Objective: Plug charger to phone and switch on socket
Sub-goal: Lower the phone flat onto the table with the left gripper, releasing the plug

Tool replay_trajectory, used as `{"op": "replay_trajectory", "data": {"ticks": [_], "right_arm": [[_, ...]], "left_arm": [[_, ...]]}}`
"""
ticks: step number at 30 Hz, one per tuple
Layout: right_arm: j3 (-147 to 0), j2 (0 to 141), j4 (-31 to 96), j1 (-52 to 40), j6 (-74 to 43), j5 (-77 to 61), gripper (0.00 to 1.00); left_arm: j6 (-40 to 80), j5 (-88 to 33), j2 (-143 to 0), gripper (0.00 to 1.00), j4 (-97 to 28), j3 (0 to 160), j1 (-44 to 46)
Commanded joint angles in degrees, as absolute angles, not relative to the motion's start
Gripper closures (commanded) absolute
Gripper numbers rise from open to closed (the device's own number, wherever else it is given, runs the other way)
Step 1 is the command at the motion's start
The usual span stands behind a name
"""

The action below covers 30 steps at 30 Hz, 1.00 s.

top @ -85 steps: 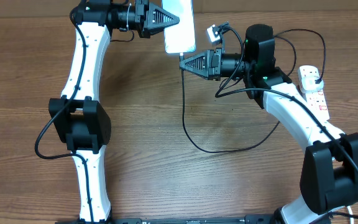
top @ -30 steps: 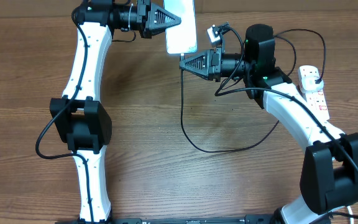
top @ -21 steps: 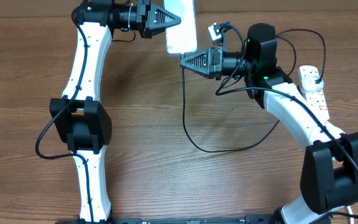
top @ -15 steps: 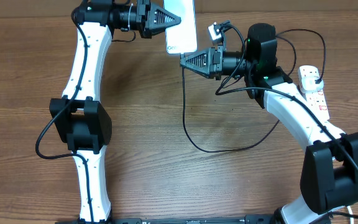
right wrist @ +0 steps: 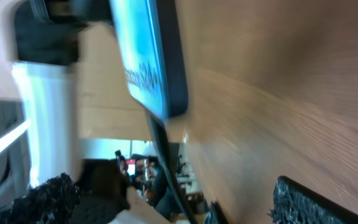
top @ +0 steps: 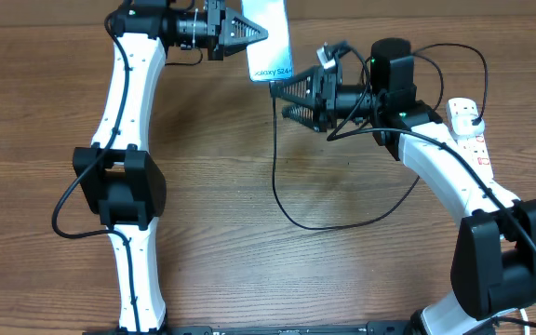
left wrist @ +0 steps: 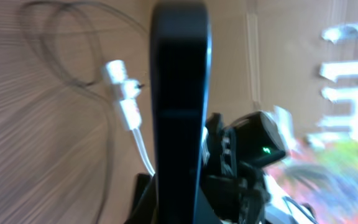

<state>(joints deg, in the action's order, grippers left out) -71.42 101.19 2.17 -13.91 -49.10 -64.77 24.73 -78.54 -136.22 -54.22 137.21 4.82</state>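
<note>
- Just now the right gripper (top: 288,98) is standing with its jaws spread wide and gripping nothing, whereas a moment ago it was pinched shut at the tip of the charger (top: 275,158), just below the phone (top: 270,42).
- Meanwhile the left gripper (top: 257,31) is still clamping the phone at the far edge of the table (top: 212,233). The phone is now tilting so that the lettering along its near edge is showing.
- The charger is hanging from the phone's near edge and looping across the wood toward the right.
- Judging by the release, the connector is probably sitting in the port, so the plugging step is looking done. The switch on the socket (top: 470,130), lying at the far right, is still waiting to be pressed.
- The joint itself is proving hard to make out. In the right wrist view the cable is running up to the phone's corner, but blur is hiding the port.
- The left wrist view is showing only the phone's dark edge, with the socket smeared beyond it.
- The switches are appearing too small to tell whether they are on or off.
</note>
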Motion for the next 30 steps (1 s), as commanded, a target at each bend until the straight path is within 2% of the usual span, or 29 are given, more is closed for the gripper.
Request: {"op": "replay_trajectory", "data": {"ticks": [1,7,9,16,22,30], "right_arm": [[-72.2,100.3,12.4,-13.7,-39.8,-56.5,0.00],[-72.2,100.3,34.6,-13.7,-32.4,-35.0,0.00],[-72.2,100.3,38.7,-13.7,-30.0,-31.4,0.00],[-72.2,100.3,46.7,-13.7,-24.9,-31.0,0.00],[-72.2,100.3,48.6,-13.7,-25.0,-28.9,0.00],[-72.2,100.3,49.9,-13.8,-25.0,-28.9,0.00]], "left_arm": [[18.2,-60.9,-133.7,0.96,-62.4,137.9,4.6],[6.9,-44.8,-133.8,0.96,-76.0,135.9,6.6],[6.3,-44.5,-133.8,0.96,-76.5,133.1,8.1],[6.4,-44.6,-133.8,0.96,-70.9,124.3,9.9],[7.9,-49.5,-133.8,0.95,-63.4,116.4,9.9],[9.0,-49.1,-133.8,0.95,-56.1,107.3,9.9]]}}
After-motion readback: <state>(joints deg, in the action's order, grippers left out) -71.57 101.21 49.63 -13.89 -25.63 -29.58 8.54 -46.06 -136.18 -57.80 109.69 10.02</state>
